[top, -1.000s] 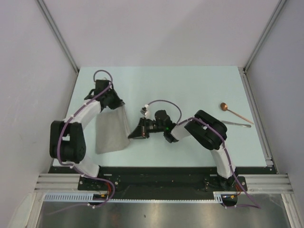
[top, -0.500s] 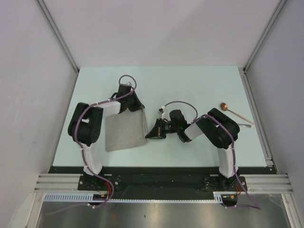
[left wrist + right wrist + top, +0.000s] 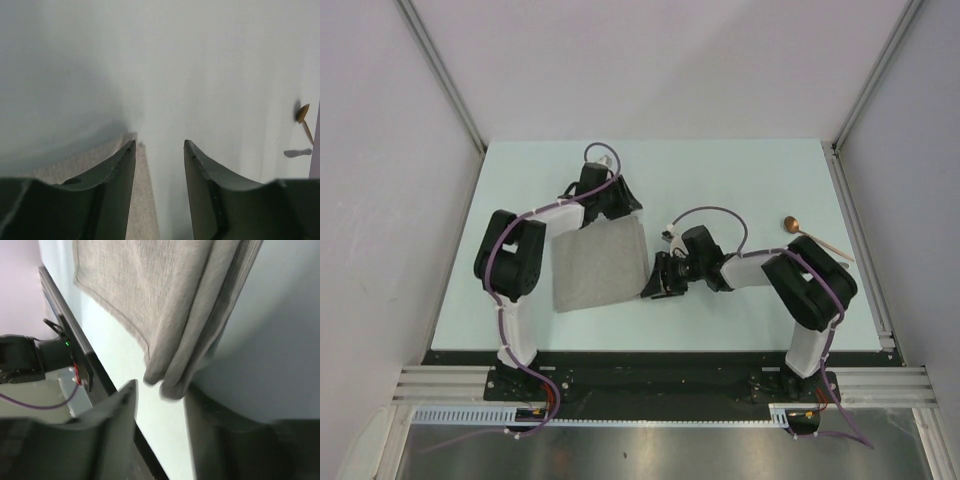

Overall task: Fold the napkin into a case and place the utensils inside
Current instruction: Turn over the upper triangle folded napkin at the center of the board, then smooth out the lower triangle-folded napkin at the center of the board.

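Note:
The grey-beige napkin (image 3: 593, 265) lies folded in a flat layered rectangle left of the table's middle. My left gripper (image 3: 626, 206) is over its far right corner, jaws open. In the left wrist view the napkin (image 3: 142, 200) lies flat under the left gripper (image 3: 159, 145), ungripped. My right gripper (image 3: 653, 291) is at the napkin's near right corner, open. The napkin's (image 3: 165, 300) rolled corner layers sit just beyond the tips of the right gripper (image 3: 160, 390), touching neither finger. The copper spoon (image 3: 792, 224) lies at the right. The silvery utensil (image 3: 296, 152) rests near the spoon (image 3: 301, 115).
The right arm's elbow (image 3: 815, 285) hangs beside the spoon's handle and hides the silvery piece from above. A black rail (image 3: 650, 360) runs along the table's near edge, and a metal rail (image 3: 860, 240) lines the right side.
Both arms carried the napkin rightward across the table. Both grippers, shut on its right corners before, have opened and let the cloth go.

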`<state>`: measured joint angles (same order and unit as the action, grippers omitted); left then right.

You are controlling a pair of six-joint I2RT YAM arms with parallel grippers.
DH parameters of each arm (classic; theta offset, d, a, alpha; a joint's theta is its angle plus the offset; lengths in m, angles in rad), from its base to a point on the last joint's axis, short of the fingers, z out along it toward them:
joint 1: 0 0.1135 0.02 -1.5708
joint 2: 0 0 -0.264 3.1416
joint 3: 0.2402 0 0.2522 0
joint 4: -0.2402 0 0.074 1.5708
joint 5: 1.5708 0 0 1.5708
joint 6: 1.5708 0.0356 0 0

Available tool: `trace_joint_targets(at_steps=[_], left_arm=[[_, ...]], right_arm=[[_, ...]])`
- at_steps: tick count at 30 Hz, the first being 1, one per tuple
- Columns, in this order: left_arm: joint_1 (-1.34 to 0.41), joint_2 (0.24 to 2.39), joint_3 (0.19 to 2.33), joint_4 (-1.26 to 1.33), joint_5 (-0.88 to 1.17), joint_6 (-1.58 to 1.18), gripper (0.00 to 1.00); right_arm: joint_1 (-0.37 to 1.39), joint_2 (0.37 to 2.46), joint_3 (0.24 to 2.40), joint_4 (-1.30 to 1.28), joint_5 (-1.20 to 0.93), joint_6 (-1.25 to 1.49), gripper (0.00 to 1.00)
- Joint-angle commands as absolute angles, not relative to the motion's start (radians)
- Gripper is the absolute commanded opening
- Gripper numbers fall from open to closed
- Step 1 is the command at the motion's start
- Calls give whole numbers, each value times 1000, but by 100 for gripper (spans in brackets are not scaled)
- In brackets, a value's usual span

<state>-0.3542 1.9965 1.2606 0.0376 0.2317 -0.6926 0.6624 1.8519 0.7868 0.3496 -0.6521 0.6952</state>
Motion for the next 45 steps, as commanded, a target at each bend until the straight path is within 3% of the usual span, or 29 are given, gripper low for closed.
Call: trace_joint_targets(at_steps=[1, 3, 4, 8, 12, 13, 20, 27, 34, 40, 44, 45], left_arm=[[-359, 1967, 1422, -53, 256, -643, 52], [-359, 1938, 1442, -96, 271, -624, 70], [-359, 1910, 1472, -166, 278, -615, 75], [-364, 1826, 1485, -317, 255, -557, 77], [-387, 1785, 1427, -353, 180, -491, 66], [-391, 1804, 1458, -386, 173, -486, 60], [-483, 2054, 1710, -501, -78, -456, 48], [-506, 2210, 1871, -574, -169, -400, 50], [-506, 2217, 1839, -585, -183, -403, 42], [-508, 2174, 1790, -561, -173, -416, 42], [-508, 2158, 1784, -569, -172, -411, 45], [-508, 2158, 1790, -577, -178, -407, 46]], right_arm=[[643, 1734, 788, 37, -511, 503, 57], [635, 1704, 796, -33, -468, 483, 62], [621, 1697, 807, -44, -460, 473, 64], [606, 1733, 883, -100, -430, 446, 65], [632, 1792, 985, -112, -402, 434, 64], [634, 1801, 1006, -127, -387, 434, 62], [643, 1799, 989, -62, -437, 486, 54], [637, 1783, 911, 70, -518, 544, 40], [634, 1746, 833, 181, -566, 587, 38], [635, 1772, 810, 230, -591, 609, 36], [627, 1801, 816, 221, -571, 607, 24], [626, 1802, 819, 212, -562, 597, 14]])
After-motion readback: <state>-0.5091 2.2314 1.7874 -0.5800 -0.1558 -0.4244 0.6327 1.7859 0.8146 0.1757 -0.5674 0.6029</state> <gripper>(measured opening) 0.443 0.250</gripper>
